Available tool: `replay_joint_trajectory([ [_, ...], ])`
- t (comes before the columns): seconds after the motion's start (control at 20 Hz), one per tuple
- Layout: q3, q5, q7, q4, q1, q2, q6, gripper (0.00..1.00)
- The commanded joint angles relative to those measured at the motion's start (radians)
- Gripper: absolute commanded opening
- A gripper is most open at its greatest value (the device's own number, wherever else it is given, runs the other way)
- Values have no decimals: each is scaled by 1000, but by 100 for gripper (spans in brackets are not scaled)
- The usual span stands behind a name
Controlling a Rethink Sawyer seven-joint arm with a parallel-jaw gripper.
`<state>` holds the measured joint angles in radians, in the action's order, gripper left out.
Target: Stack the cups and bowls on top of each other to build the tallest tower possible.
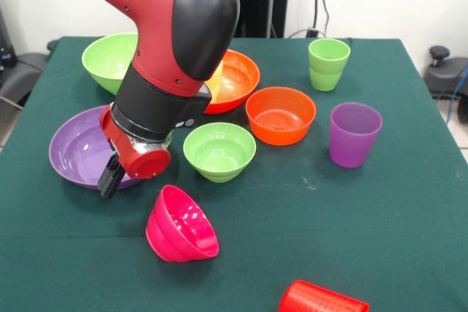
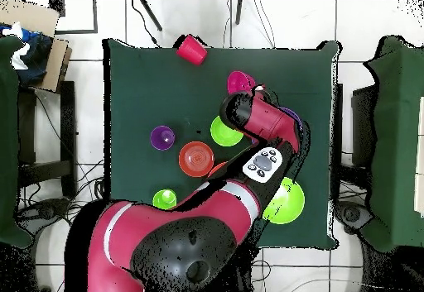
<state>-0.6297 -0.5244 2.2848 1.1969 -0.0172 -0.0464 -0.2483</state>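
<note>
Your arm hangs low over the left part of the table (image 1: 351,217), and only a yellow piece is stacked so far, in the large orange bowl, so the step in hand looks like an early pick. The black fingers (image 1: 110,179) point down at the near rim of the purple bowl (image 1: 73,153); whether they are spread or pressed together you cannot tell from either view, and nothing shows between them.

The nearest loose piece is the pink bowl (image 1: 180,226), tipped on its side just beside the fingers, toward the camera and to their right, apart from them, its mouth facing right. To do this well, start with a wide base: the purple bowl or the large orange bowl (image 1: 240,78) suits better than a cup. If you go for the pink bowl, come at its rim rather than its round glossy back, which will likely slip.

The small green bowl (image 1: 219,151) sits upright to the right of the wrist, the small orange bowl (image 1: 281,115) beyond it. The purple cup (image 1: 355,134) and green cup (image 1: 328,63) stand well apart at the right; the red cup (image 1: 322,299) lies on its side at the near edge.
</note>
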Motion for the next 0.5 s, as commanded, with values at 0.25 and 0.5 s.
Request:
replay_joint_trajectory([
  [0.25, 88, 28, 114, 1, 6, 20, -11, 0],
  [0.5, 79, 24, 121, 6, 15, 15, -31, 0],
])
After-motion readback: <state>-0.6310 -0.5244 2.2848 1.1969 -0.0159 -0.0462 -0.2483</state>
